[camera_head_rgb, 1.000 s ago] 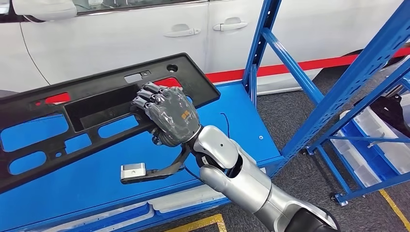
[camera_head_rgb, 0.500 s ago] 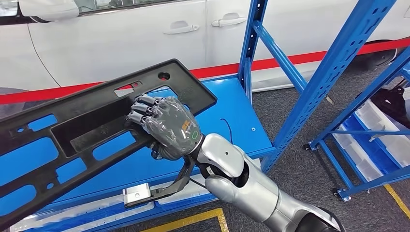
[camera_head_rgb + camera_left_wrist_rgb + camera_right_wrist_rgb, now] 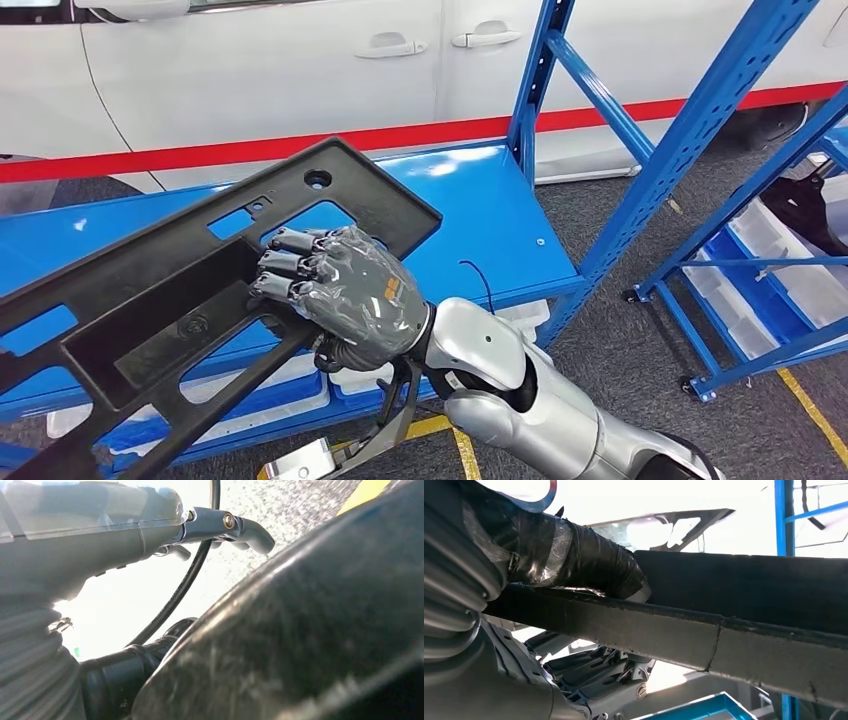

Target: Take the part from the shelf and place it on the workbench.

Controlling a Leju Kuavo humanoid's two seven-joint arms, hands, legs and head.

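Black plastic part tilts above the blue shelf, its bar clamped in the right robot hand.

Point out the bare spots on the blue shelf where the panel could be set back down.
The blue shelf is bare toward its right end, between the black part's raised corner and the blue upright, apart from a thin dark wire. Left of that it is crowded: the right hand holds the part across it.
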